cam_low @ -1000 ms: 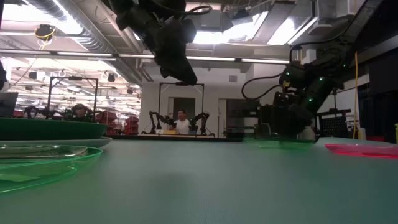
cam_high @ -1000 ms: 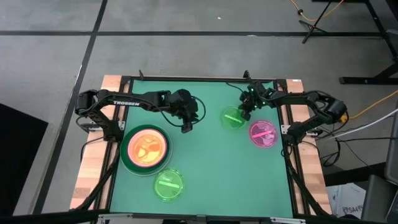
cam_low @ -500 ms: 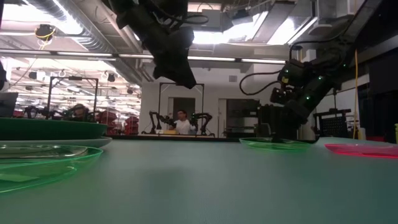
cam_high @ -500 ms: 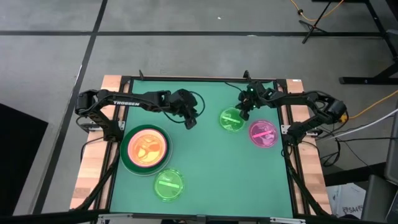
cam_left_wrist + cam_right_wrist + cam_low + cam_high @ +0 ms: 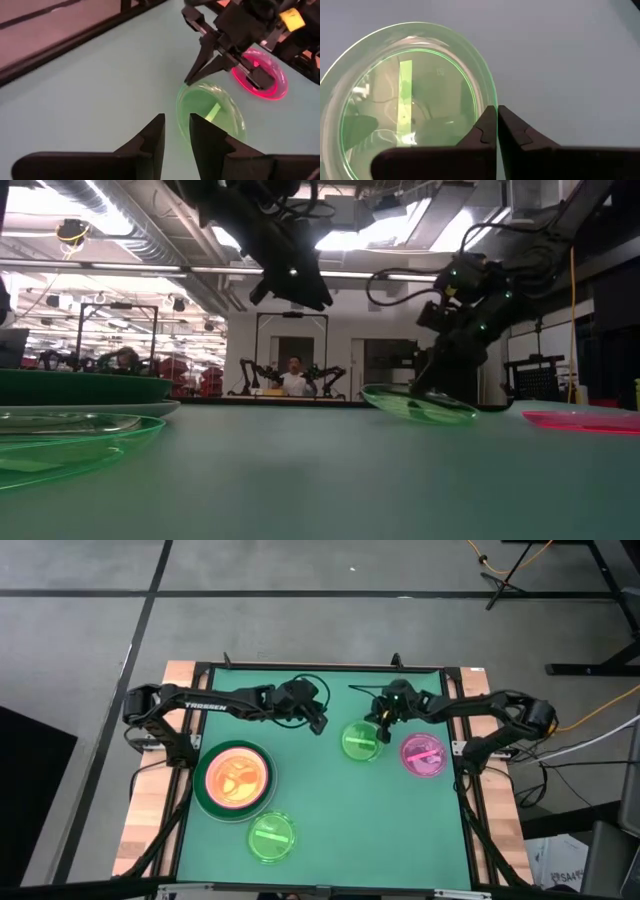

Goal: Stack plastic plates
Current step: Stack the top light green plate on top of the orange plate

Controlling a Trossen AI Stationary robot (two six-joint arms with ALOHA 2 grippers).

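Overhead, the green table carries the plates in two groups. Near the left edge stands the stack so far: a large dark green plate with the translucent orange plate lying on top; other plates may lie between them, but this cannot be told. A loose lime-green plate lies just beside the stack, toward the front-left corner. A second lime-green plate sits right of the table's middle, toward the far edge, and a pink plate lies near the right edge. The right gripper is pinched shut on the rim of this second lime-green plate, on the side toward the far edge; the low view shows the plate tilted, its gripped side raised off the table. The left gripper hovers above the table near the far edge, just left of that plate, its fingers standing narrowly apart with nothing between them. The step in hand appears to be the transfer of a small plate from the right half toward the stack, possibly by a handover between the arms. The next move would call for a firm hold on the thin, slippery rim while the plate is carried level across the table, then release over the orange plate; a slip at the rim is the chief risk.
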